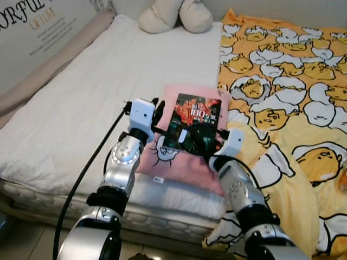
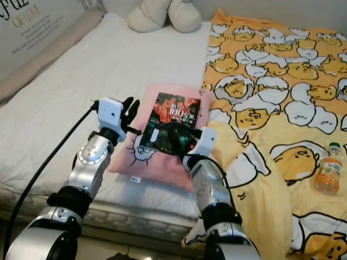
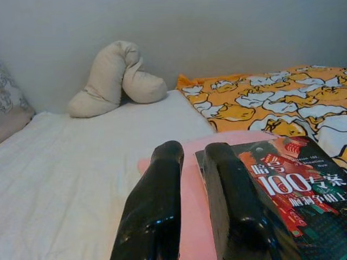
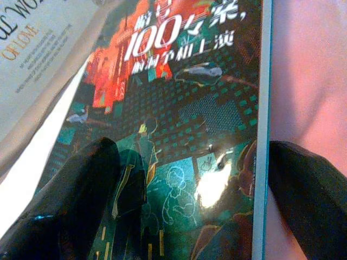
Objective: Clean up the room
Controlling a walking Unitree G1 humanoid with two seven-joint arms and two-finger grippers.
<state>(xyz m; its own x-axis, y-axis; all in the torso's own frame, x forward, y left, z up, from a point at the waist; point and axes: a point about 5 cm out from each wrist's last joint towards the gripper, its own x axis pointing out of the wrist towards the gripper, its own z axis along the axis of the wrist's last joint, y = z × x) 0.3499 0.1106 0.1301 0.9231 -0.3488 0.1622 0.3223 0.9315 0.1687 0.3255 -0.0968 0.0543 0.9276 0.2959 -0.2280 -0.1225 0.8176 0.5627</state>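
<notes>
We hold our right gripper (image 1: 201,142) with jaws wide, straddling the right edge of the book (image 1: 194,120) on the pink pillow (image 1: 179,162), its long axis running away, while our left gripper (image 1: 159,115), jaws slightly parted, sits at its left edge.

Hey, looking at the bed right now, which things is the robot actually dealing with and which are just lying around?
In hand:
- book, on the pink pillow
- left claw, at the book's left edge
- right claw, fingers straddling its near right corner

Lying about:
- orange patterned blanket
- juice bottle on the blanket
- beige cushion at the head
- white mattress
</notes>
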